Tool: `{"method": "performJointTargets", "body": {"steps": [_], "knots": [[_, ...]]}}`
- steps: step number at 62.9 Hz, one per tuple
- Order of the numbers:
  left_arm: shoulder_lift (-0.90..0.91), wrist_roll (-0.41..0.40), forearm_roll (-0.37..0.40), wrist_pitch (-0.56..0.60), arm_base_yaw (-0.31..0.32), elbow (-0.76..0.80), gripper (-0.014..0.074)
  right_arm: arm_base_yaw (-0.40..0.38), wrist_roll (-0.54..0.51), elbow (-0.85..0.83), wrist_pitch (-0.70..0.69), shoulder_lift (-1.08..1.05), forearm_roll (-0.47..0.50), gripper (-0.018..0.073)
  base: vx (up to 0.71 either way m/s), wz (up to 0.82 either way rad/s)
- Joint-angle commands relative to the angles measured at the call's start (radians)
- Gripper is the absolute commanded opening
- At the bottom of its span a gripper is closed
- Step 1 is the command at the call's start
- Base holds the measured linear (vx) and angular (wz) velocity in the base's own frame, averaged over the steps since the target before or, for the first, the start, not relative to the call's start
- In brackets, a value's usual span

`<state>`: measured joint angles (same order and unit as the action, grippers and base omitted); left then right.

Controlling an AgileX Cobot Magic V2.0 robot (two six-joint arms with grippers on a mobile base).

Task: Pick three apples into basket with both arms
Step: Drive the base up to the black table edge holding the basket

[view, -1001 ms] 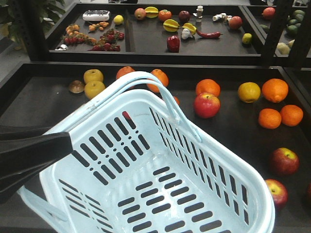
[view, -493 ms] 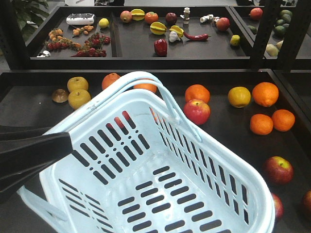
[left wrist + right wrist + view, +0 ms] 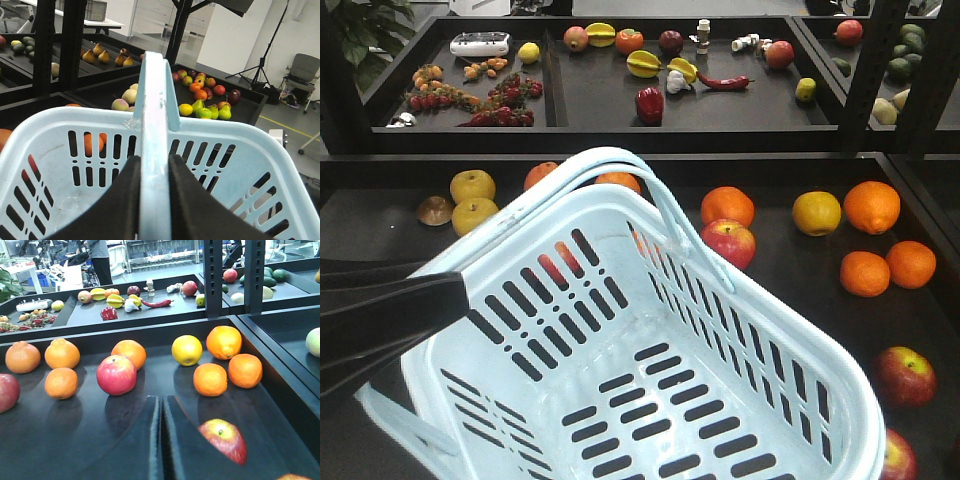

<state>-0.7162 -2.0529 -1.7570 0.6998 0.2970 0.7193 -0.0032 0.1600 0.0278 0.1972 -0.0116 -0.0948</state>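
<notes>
While my left gripper is clamped on the basket handle, a dark finger pressed against each side of the pale blue bar, the basket hangs askew over the front left part of the black tray. My right gripper is narrow: the two fingers lie almost together with only a thin slit between them, and they hold nothing. It hovers low over bare tray surface.

All the apples I can pick out lie on the tray, outside the basket. The middle apple sits near the tray's centre, just beside the basket's right rim and close in front of an orange. From my right wrist it lies ahead and to the left of the fingers. The right apple rests near the right edge, well apart from the basket. In the wrist view it is just to the right of my fingertips, its stem showing. The corner apple is at the front right corner, cut off by the picture's edge. A red shape shows through the slots of the basket's far left wall; I cannot tell what it is.
</notes>
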Motion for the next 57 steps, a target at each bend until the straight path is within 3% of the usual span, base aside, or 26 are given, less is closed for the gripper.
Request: {"method": "performJointTargets", "body": {"steps": [1,57], "knots": [[0.003,-0.003,-0.02,-0.036,0.004,0.03,-0.0006,0.001,-0.006,0.012,-0.075,-0.012,-0.009,-0.0005,0.08,-0.02],[0.003,-0.003,-0.02,-0.036,0.004,0.03,-0.0006,0.001,-0.006,0.012,-0.076,-0.012,-0.009,-0.0005,0.03,-0.01]]}}
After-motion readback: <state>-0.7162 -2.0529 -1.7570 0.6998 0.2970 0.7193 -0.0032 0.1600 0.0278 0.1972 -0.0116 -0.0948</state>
